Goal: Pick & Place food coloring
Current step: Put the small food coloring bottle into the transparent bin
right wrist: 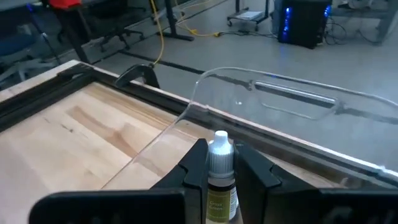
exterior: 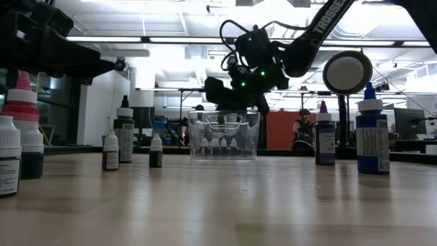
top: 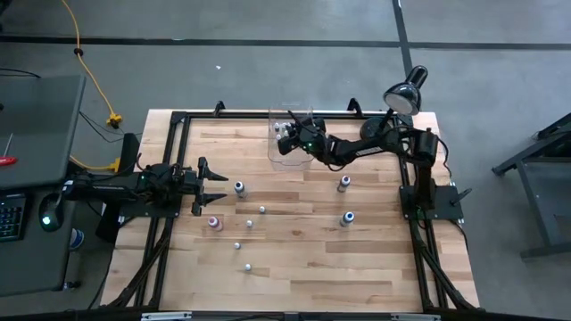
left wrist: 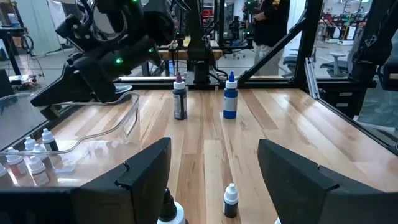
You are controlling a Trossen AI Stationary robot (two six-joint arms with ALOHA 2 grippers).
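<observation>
Between the two dark fingers of the right gripper (right wrist: 219, 171) stands a small food coloring bottle (right wrist: 219, 180) with a whitish cap; the fingers press on both its sides, so this gripper is closed around it. Seen from above, the right gripper (top: 287, 135) is over the clear plastic bin (top: 278, 159) at the far side of the table (top: 303, 276). Several other small bottles (left wrist: 34, 163) already stand inside the bin. More bottles (top: 239, 187) stand apart on the wood. At the near left edge the left gripper (top: 214, 186) waits with its fingers spread, empty.
</observation>
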